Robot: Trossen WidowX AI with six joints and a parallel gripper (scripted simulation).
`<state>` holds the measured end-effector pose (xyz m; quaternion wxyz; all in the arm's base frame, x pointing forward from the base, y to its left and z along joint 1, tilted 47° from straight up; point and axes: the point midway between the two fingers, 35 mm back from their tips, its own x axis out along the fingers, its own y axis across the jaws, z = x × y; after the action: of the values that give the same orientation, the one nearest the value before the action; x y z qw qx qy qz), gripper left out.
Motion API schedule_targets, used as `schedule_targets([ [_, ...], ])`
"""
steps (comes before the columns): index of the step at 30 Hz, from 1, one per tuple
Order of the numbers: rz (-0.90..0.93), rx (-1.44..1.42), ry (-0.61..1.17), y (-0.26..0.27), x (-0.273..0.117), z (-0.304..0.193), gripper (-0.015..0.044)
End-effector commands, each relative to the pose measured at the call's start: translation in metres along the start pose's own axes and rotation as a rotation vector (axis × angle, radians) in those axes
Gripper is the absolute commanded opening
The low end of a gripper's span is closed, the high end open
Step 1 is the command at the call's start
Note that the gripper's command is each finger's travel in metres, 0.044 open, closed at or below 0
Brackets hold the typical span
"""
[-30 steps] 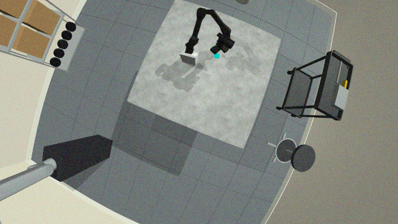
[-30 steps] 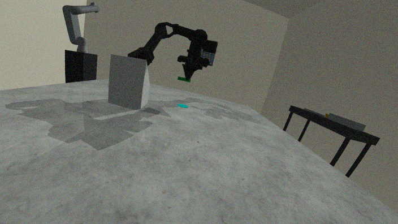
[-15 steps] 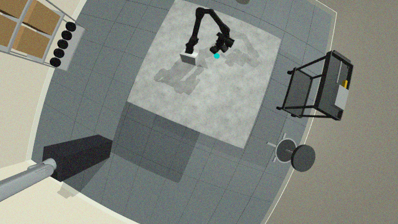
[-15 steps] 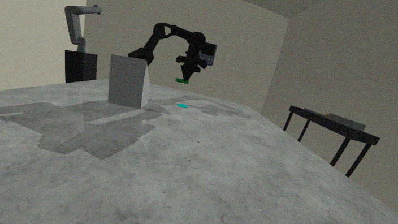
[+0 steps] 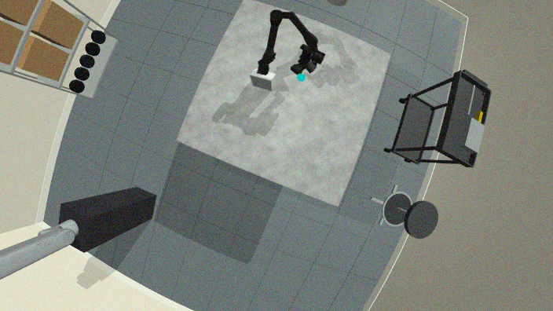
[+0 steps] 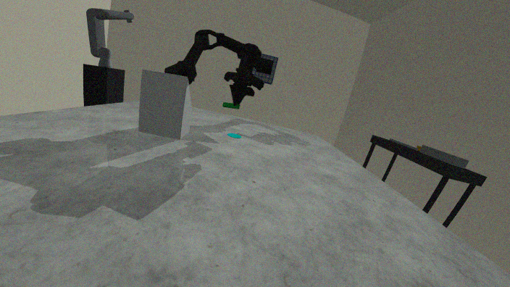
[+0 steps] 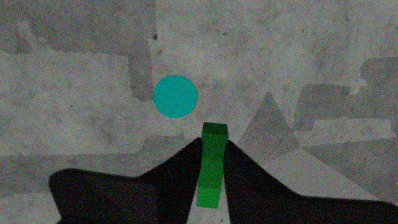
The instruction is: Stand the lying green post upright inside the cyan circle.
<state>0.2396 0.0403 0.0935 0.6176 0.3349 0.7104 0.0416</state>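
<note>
Gripper (image 5: 297, 71) (image 6: 236, 104) (image 7: 213, 144), one: two dark fingers pinching the green post between their tips, above the table. Green post (image 6: 229, 105) (image 7: 212, 167), one: raised off the surface, lying roughly level in the exterior view, not upright; hidden from above by the gripper. Cyan circle (image 5: 301, 78) (image 6: 234, 135) (image 7: 175, 96), one: flat on the table, near and below the post, in full sight from the wrist. Table (image 5: 306, 149) (image 6: 253, 217) (image 7: 75, 100), one: mottled grey, shadowed in patches. Grey block (image 5: 261, 82) (image 6: 163, 103), one: upright, hiding part of the black arm (image 5: 272, 37) (image 6: 232, 43) in the exterior view.

Cart (image 5: 449, 110) (image 6: 427, 159), one: holding one pale box (image 5: 474, 134) (image 6: 443, 156), one yellow item (image 5: 479, 116) (image 6: 419, 148), indistinct, and one thin rod (image 5: 472, 100). Stool (image 5: 421, 220), one, dark-seated. Grey arm (image 5: 35, 245) (image 6: 95, 32), one, on a black pedestal (image 5: 114, 214) (image 6: 105, 85); cut off in the top view. Rack (image 5: 75, 53), one, cut off at the corner: brown box-like contents, hard to identify; five black round items (image 5: 87, 61) alongside
</note>
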Motion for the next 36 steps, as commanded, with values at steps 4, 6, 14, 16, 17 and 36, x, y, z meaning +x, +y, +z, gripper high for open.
schedule_targets([
  [4,-0.044,0.0,-0.023,-0.003,0.004,-0.002,0.0023],
  [6,-0.056,-0.001,-0.03,-0.004,0.005,-0.003,0.0023],
  [14,-0.099,-0.005,-0.059,-0.006,0.009,-0.004,0.0023],
  [16,-0.109,-0.006,-0.067,-0.007,0.009,-0.004,0.0023],
  [17,-0.114,-0.007,-0.071,-0.007,0.01,-0.004,0.0023],
  [36,-0.203,-0.015,-0.155,-0.011,0.016,-0.006,0.0023],
])
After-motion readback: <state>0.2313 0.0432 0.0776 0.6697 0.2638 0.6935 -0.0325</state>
